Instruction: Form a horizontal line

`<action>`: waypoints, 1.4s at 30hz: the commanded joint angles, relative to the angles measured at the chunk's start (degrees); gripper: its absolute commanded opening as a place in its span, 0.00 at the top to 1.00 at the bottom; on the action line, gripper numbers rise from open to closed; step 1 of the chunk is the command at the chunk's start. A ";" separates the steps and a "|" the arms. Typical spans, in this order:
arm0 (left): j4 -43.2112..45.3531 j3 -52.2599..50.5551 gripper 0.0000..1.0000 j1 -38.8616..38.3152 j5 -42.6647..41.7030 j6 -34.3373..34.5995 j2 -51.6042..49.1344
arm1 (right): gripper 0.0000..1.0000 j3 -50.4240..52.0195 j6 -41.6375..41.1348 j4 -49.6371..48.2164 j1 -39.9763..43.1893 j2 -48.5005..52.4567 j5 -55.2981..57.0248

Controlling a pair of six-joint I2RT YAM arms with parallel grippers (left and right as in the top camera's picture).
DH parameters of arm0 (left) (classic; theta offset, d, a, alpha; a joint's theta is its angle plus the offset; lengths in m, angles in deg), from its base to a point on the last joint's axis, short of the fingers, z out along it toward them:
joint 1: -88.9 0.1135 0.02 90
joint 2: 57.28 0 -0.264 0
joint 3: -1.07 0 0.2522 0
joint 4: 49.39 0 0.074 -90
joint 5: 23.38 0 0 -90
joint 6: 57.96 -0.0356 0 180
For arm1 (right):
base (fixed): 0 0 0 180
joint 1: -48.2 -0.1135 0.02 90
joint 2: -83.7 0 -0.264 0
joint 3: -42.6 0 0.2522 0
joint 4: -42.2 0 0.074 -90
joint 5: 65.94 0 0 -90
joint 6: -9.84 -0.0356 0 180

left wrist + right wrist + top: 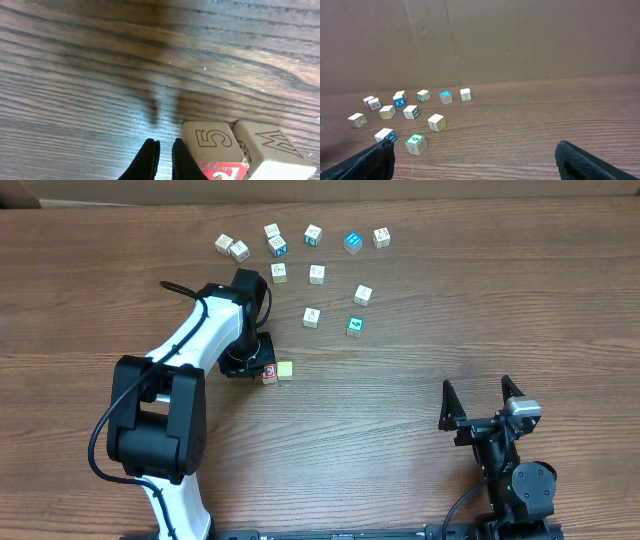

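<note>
The left hand is clenched on nothing, its two dark fingers pressed nearly together, tips low over the brown wood-grain table. It sits just beside the red wooden letter cube. The wrist view does not show whether a finger actually touches that cube. There the cube shows a pale face marked 5 above a red one.

The pale yellow wooden letter cube touches the red one on the side away from the hand. Together the two form the start of the horizontal line, which lies near the middle of the table and looks about half built.

The teal-green wooden letter cube stands well apart, farther back. Beyond it the loose white and blue letter cubes are scattered. The right hand hangs released with its fingers spread wide, well clear of every cube.

These cubes look light, hard and stiff, with flat, smooth faces. They will likely not crush, but they could twist or skate on the table if nudged off-centre. The best hold is probably from above, squarely across two opposite free faces, not on an edge or corner.

No container is in view. Everything rests directly on the table.
</note>
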State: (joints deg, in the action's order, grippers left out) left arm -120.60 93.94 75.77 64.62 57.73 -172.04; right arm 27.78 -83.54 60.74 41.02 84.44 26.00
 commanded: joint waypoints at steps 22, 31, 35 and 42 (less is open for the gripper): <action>-4.33 -0.37 0.88 0.02 -3.52 -5.73 0.11 | 0.00 0.61 0.26 -0.13 -0.26 -0.57 0.55; -8.57 -0.37 0.90 -0.07 -8.09 -7.91 0.11 | 0.00 0.61 0.24 -0.15 -0.26 -0.57 0.57; -8.41 -0.37 0.90 -0.07 -8.20 -7.67 0.11 | 0.00 0.61 0.26 -0.15 -0.26 -0.57 0.57; -6.45 -0.37 0.91 -0.07 -8.17 -6.67 0.11 | 0.00 0.61 0.24 -0.15 -0.26 -0.57 0.57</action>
State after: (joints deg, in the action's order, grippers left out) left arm -127.62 93.94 75.77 57.38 51.31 -172.04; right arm 27.78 -83.54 60.74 41.02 84.44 25.97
